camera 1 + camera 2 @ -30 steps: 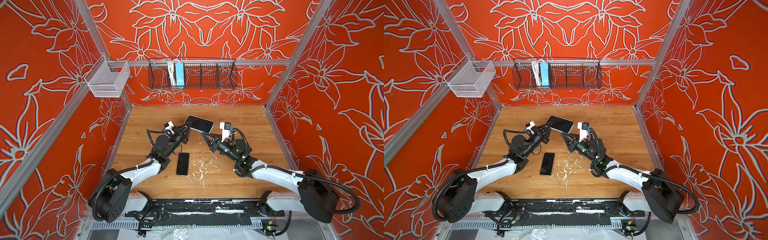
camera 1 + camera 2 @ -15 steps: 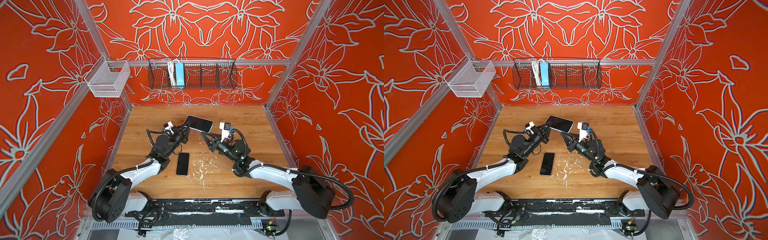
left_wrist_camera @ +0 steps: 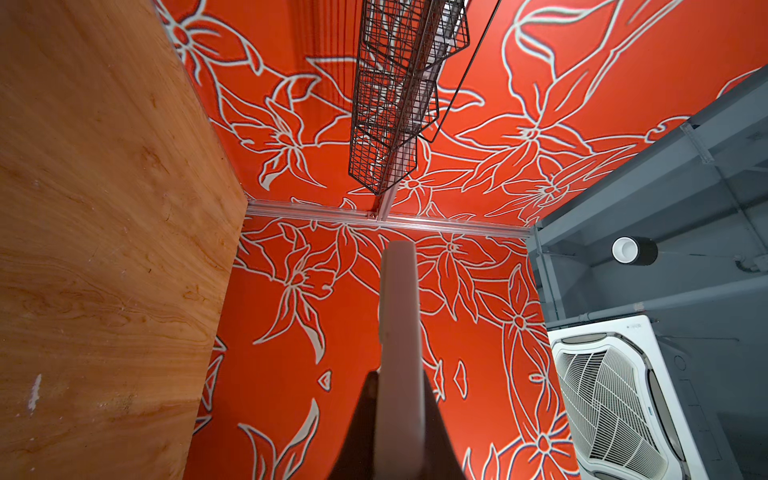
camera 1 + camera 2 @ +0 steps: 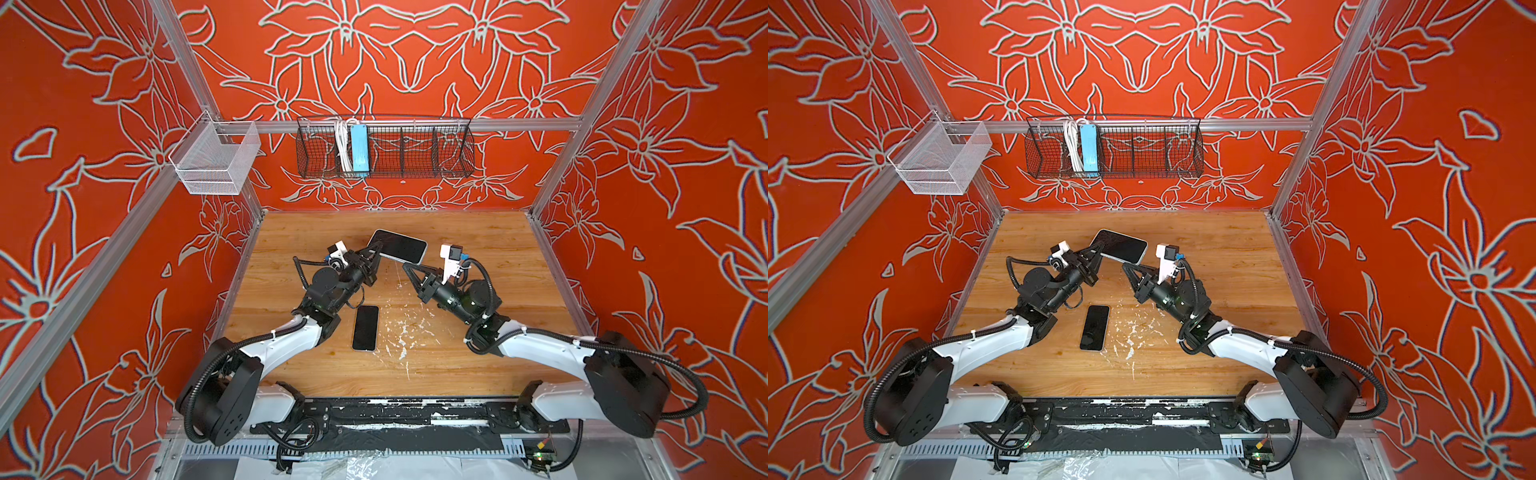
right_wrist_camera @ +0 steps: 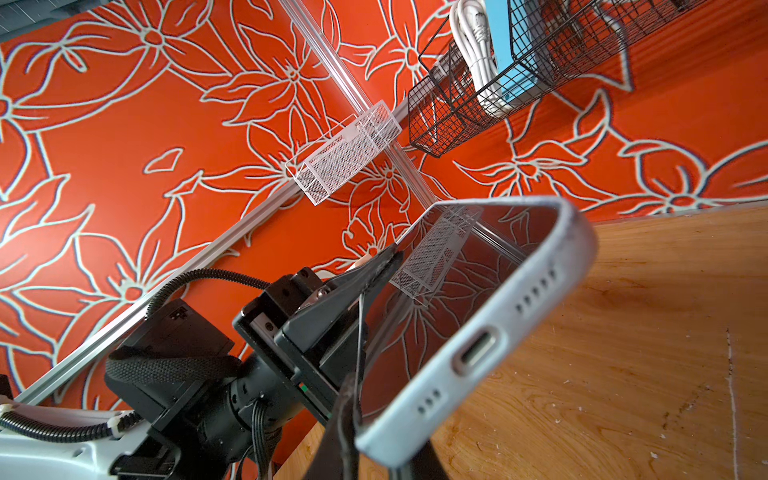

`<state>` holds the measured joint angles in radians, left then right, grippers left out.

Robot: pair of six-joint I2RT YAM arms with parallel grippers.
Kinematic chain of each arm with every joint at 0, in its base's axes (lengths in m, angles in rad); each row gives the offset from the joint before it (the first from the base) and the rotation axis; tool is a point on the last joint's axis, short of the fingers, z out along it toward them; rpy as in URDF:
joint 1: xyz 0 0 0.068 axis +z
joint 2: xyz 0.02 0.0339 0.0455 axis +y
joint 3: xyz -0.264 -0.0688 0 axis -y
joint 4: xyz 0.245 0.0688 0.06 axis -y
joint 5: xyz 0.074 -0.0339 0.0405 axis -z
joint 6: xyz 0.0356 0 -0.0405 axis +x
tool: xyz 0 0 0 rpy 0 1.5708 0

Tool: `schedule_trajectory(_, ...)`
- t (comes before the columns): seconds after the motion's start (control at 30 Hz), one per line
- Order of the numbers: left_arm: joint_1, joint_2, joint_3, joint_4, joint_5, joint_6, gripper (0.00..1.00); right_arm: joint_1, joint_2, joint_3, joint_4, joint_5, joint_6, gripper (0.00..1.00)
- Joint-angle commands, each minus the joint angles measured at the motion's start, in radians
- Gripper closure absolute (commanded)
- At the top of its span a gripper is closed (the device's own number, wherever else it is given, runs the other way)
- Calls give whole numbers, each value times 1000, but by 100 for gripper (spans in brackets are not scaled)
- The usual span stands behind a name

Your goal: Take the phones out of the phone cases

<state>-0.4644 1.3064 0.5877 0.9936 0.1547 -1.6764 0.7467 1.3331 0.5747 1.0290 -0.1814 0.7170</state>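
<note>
Your left gripper [image 4: 376, 250] and right gripper [image 4: 404, 267] are each clenched on an end of the phone case [image 4: 422, 250], held tilted above the table [image 4: 478, 249] with the phone [image 4: 397, 246] seated inside. If you peel too hard, I judge the thin rim could slip from either pinch and drop both.
</note>
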Motion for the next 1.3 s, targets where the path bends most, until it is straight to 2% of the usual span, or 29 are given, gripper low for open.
schedule_trajectory(0.0,-17,-32,97,295,72,-78,100,-8,28,-48,-198,87,-1,84)
schedule_trajectory(0.37,-23,-22,101,309,77,-67,100,4,9,-58,-220,111,-14,82)
schedule_trajectory(0.57,-23,-24,91,291,80,-16,100,5,-78,-82,-242,84,-5,82)
schedule_trajectory(0.67,-22,-31,87,251,90,64,100,4,-146,-78,-287,17,-7,76)
schedule_trajectory(0.8,-22,-33,81,206,97,161,100,0,-228,-60,-365,-82,17,57)
schedule_trajectory(0.87,-22,-32,81,198,102,200,100,-4,-265,-75,-336,-99,59,50)
schedule_trajectory(1.03,-22,-21,77,173,111,265,100,-19,-328,-63,-337,-105,149,47)
schedule_trajectory(1.27,-22,-32,81,131,130,348,100,-35,-300,-52,-228,-115,216,47)
